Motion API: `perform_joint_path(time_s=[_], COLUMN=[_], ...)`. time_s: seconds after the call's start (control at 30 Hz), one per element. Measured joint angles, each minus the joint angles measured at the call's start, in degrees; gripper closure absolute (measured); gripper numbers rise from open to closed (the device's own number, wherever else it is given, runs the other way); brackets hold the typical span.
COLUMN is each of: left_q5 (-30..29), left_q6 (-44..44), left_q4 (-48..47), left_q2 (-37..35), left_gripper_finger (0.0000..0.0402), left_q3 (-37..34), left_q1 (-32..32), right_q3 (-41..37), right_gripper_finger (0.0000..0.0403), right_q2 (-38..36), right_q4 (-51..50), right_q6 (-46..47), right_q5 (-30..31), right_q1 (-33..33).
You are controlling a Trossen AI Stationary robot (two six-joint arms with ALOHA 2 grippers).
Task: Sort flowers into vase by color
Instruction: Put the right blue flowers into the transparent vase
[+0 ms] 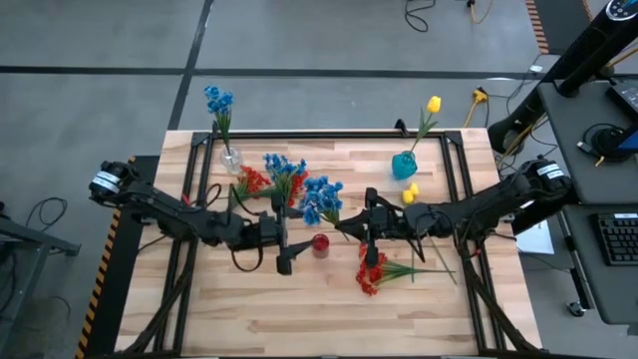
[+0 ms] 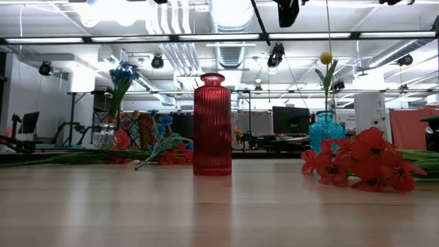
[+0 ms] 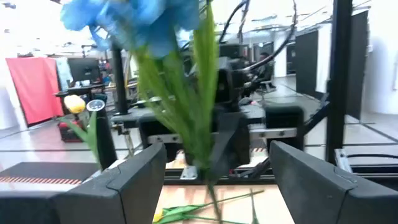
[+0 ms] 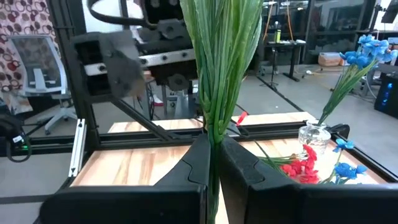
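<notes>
We judged the sorting barely begun. One blue-clustered sprig on a thin green stem (image 1: 218, 103) stood in the small clear glass vase (image 1: 230, 158) at the far left of the pale wooden desk (image 1: 299, 309), and one yellow tulip-like bud (image 1: 433, 104) stood in the teal glass vase (image 1: 404, 165) at the far right. The ribbed red glass vase (image 2: 212, 125) near the desk's middle held nothing. Still loose on the desk were a mixed heap of red and blue sprigs (image 1: 269, 178) beside the clear vase, a red-clustered sprig (image 1: 371, 272) lying nearer the front, and two more yellow buds (image 1: 410, 193) just beside the teal vase.

Our right gripper (image 1: 370, 237) was clamped on the green stem of a blue sprig (image 1: 321, 198), held between the two arms near the red vase. Our left gripper (image 1: 284, 261) hung with its fingers (image 3: 127, 180) apart on either side of that same stem, not touching it.

The high view gave us the whole layout. Only the right wrist view showed the stem (image 4: 214, 93) pinched tight; only the left wrist view showed the gap around the stem. The low view alone showed the red vase upright and empty, with neither gripper visible there.
</notes>
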Motion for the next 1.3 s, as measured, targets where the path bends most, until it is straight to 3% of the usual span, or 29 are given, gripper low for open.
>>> perform_joint_path(time_s=[0.17, 0.73, 0.97, 1.13, 1.3], left_q5=[8.18, 10.9, 6.64, 6.7, 6.7], left_q6=[-2.89, -1.21, -2.04, -2.28, -2.29], left_q4=[2.62, 3.62, 3.61, 3.44, 3.45], left_q2=[1.63, 8.32, 8.36, 8.36, 8.36], left_gripper_finger=[0.0134, 0.0147, 0.0241, 0.0324, 0.038], left_q3=[0.04, 6.63, 6.62, 6.62, 6.62], left_q1=[2.98, 6.66, 6.76, 6.9, 6.9], right_q3=[0.0, 0.02, 0.02, 0.02, 0.02], right_gripper_finger=[0.039, 0.039, 0.039, 0.039, 0.0388], right_q2=[0.04, 0.04, 0.04, 0.04, 0.05], right_q4=[0.01, 0.21, 0.19, 0.17, 0.18], right_q6=[-0.16, -0.63, -1.78, -1.84, 0.01], right_q5=[0.02, 0.02, 0.15, 0.39, 0.64], right_q1=[-0.02, -0.02, -0.02, -0.04, -0.04])
